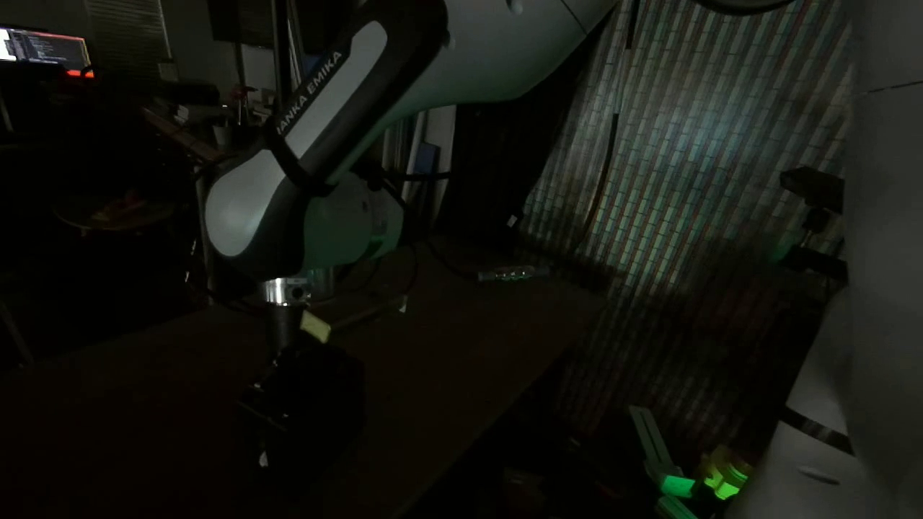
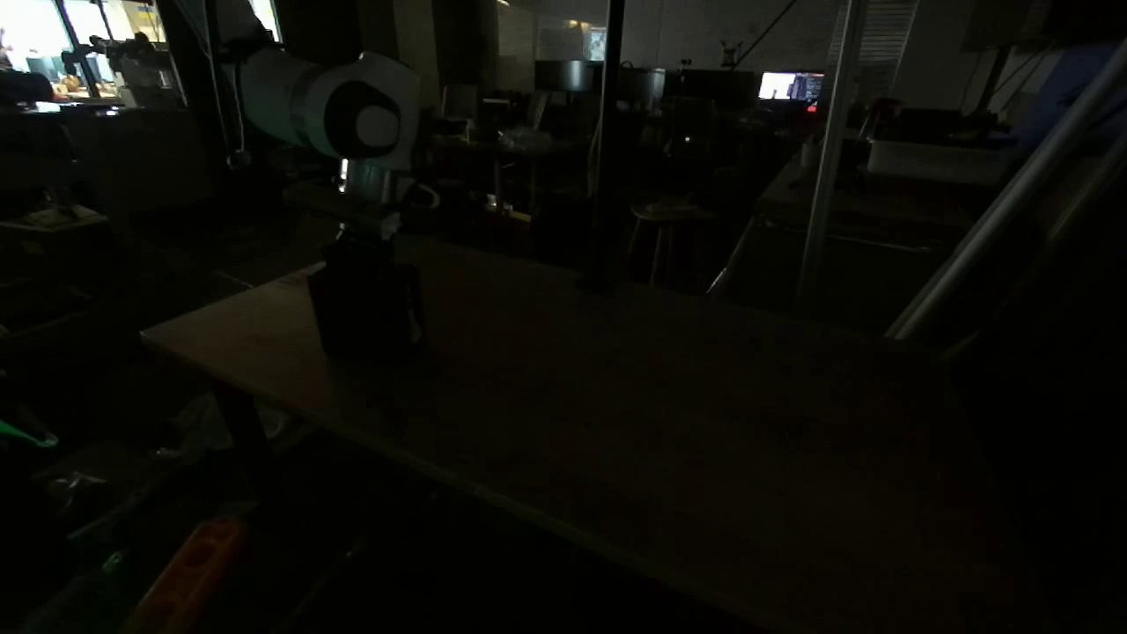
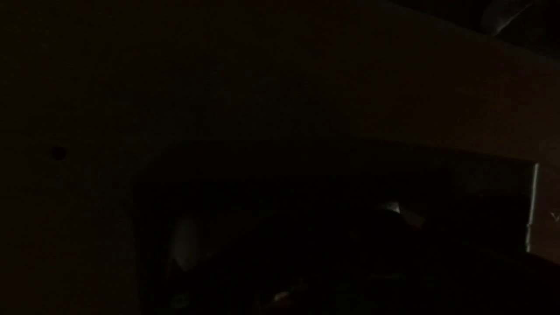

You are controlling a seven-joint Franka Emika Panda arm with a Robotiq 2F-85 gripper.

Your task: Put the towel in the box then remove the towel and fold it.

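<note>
The scene is very dark. A black box (image 2: 365,317) stands on the table, and it also shows as a dark shape in an exterior view (image 1: 324,411). In the wrist view the box (image 3: 533,197) fills the lower part, its right edge catching light. My gripper (image 2: 361,251) points down at the box's top opening, with its fingers hidden by the box walls or the dark. It is nearly shut. A pale patch (image 3: 186,243) inside the box may be towel; I cannot tell. No towel shows clearly elsewhere.
The brown table (image 2: 616,396) stretches away from the box, and its near edge runs close to the box. A power strip (image 1: 513,274) lies on the table toward the wall. A metal pole (image 2: 828,158) stands behind the table.
</note>
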